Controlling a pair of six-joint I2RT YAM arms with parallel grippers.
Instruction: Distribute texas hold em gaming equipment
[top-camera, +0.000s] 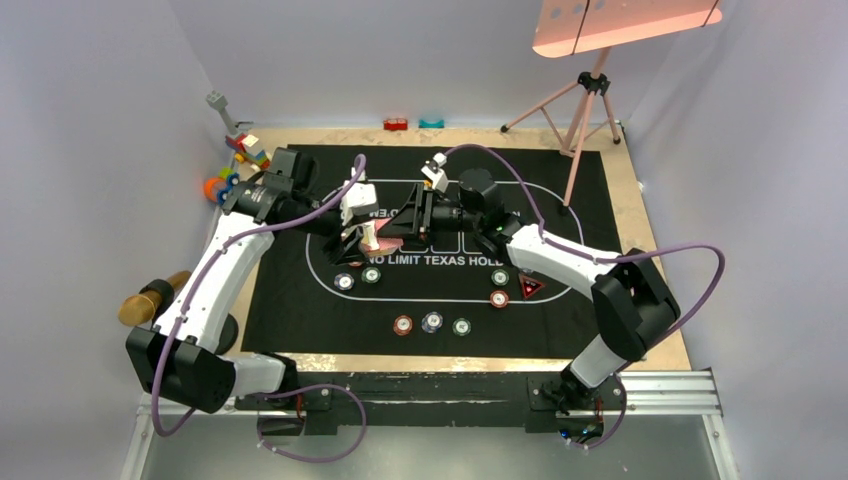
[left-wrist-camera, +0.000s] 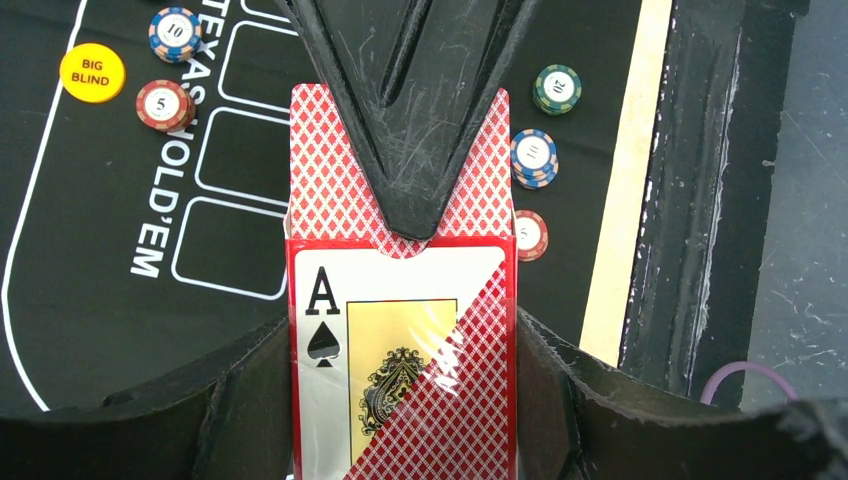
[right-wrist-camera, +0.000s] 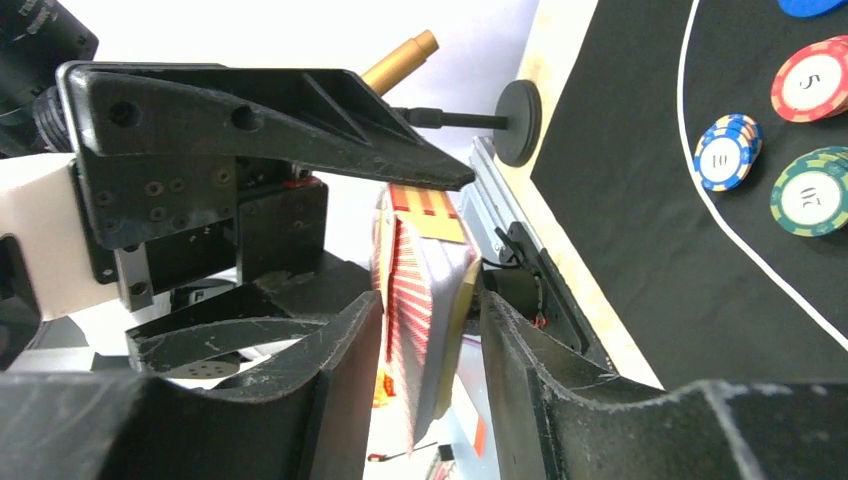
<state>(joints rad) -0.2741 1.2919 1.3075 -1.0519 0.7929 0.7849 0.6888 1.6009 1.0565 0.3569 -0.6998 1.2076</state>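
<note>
My left gripper (top-camera: 362, 240) (left-wrist-camera: 400, 345) is shut on a red card box (left-wrist-camera: 400, 370) printed with an ace of spades, held above the mat's middle. Red-backed playing cards (left-wrist-camera: 330, 170) stick out of its top. My right gripper (top-camera: 393, 236) (right-wrist-camera: 430, 310) is closed around these cards (right-wrist-camera: 412, 300), one finger (left-wrist-camera: 415, 120) lying flat on the top card's back. Poker chips lie on the mat: a near row (top-camera: 432, 323), a left group (top-camera: 358, 276) and two at the right (top-camera: 499, 288) beside the dark triangle marker (top-camera: 529, 288). A yellow BIG BLIND disc (left-wrist-camera: 92, 72) lies by two chips.
The black mat (top-camera: 290, 310) covers most of the board. Colourful toy blocks (top-camera: 247, 150) and orange-blue toys (top-camera: 217, 186) sit at the back left. A pink tripod (top-camera: 585, 100) stands at the back right. A gold cylinder (top-camera: 150, 298) lies off the left edge.
</note>
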